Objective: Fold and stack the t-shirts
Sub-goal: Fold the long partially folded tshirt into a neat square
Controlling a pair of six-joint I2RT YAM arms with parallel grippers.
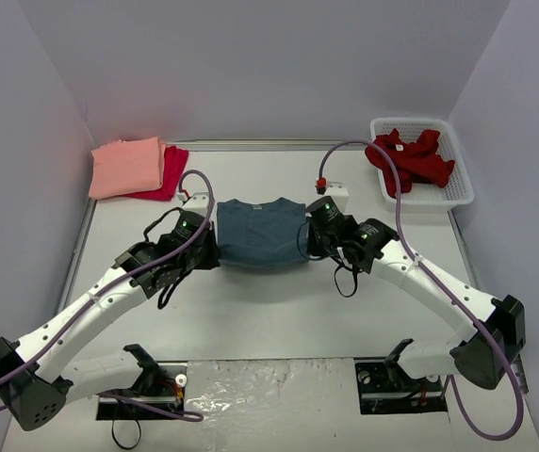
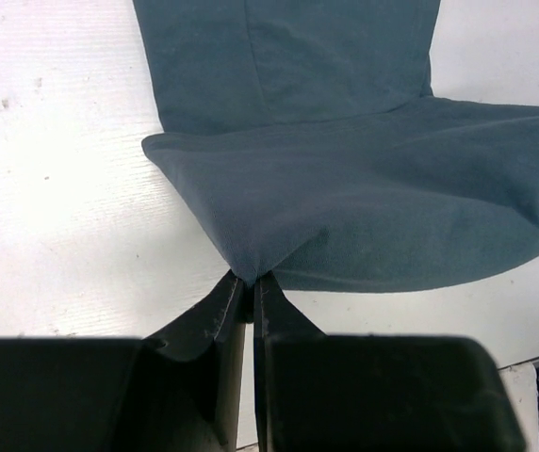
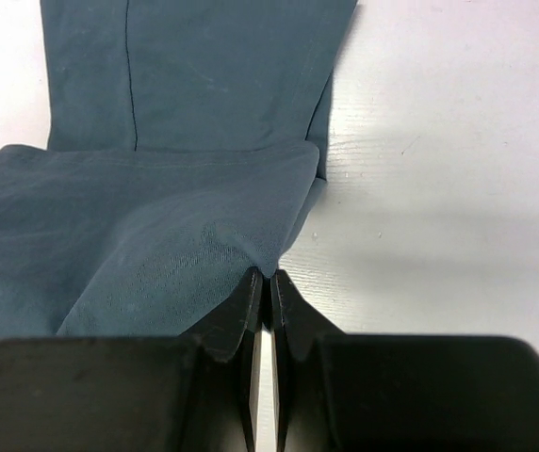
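Closest to the bases, the left gripper [image 2: 251,280] has its jaws pressed together on the near left corner of the large slate-blue cotton t-shirt [image 1: 260,234]. The right gripper [image 3: 268,275] pinches the near right corner the same way. Each bite takes only a small peak of cloth at the very fingertips. The likeliest failure is therefore a corner sliding out as the hem is carried forward, most of all if the arms pull apart and put the cloth under tension.

Between the two pinches the raised hem sags in a shallow belly. If one arm travels faster or higher than the other, the fold line would probably land crooked, and the slack middle could bunch instead of lying flat.

Beyond the lifted edge, the rest of the shirt lies flat on the white table [image 1: 269,311], collar on the far side. A low carry might drag this lower part along and wrinkle it.

Farther back, at the far left, a salmon-pink folded t-shirt [image 1: 126,167] lies on a crimson t-shirt [image 1: 173,168]. A loose fold may come undone on the way to that pile. At the far right, a dark red t-shirt [image 1: 411,157] sits crumpled in the white lattice plastic basket [image 1: 460,193], not yet folded.
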